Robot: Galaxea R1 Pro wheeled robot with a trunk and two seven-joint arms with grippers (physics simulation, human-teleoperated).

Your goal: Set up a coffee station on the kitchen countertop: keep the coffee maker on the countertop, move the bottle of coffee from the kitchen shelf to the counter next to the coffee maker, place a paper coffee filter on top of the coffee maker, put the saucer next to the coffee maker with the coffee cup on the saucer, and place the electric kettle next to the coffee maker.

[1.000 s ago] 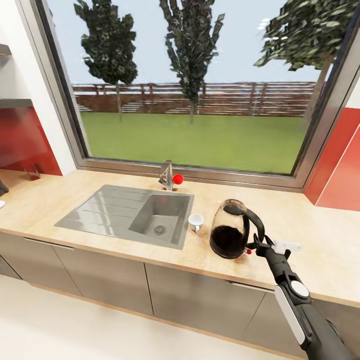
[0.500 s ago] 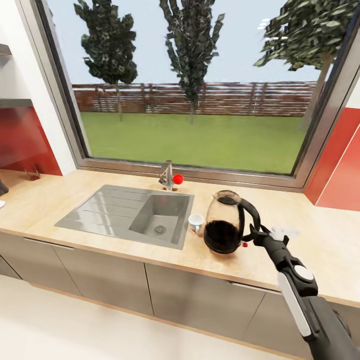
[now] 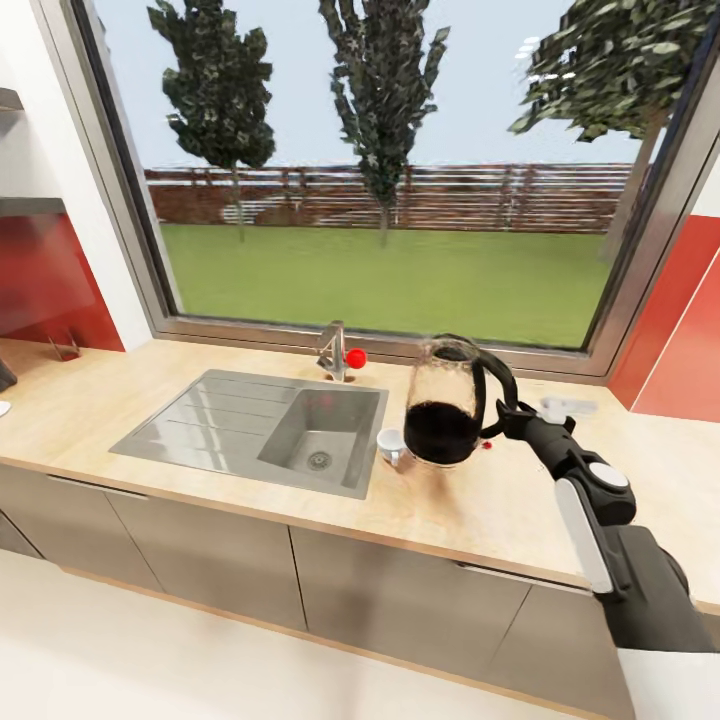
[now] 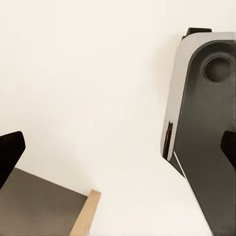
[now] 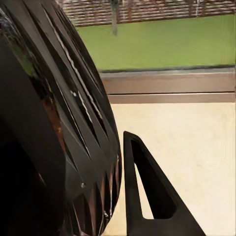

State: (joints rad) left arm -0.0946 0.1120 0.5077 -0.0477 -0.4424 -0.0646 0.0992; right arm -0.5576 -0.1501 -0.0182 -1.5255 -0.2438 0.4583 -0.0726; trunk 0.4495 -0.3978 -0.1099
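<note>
Kettle [image 3: 445,405] higher now, handle between fingers [image 3: 503,416]

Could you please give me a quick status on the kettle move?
Right gripper shut on electric kettle handle, kettle lifted off the kitchen countertop. Left gripper open. Coffee cup beside the sink, close under kettle.

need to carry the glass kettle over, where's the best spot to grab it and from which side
Grip the black loop handle of the electric kettle, coming from its right, away from the sink. The round glass body offers no hold; the right gripper grips the handle.
</note>
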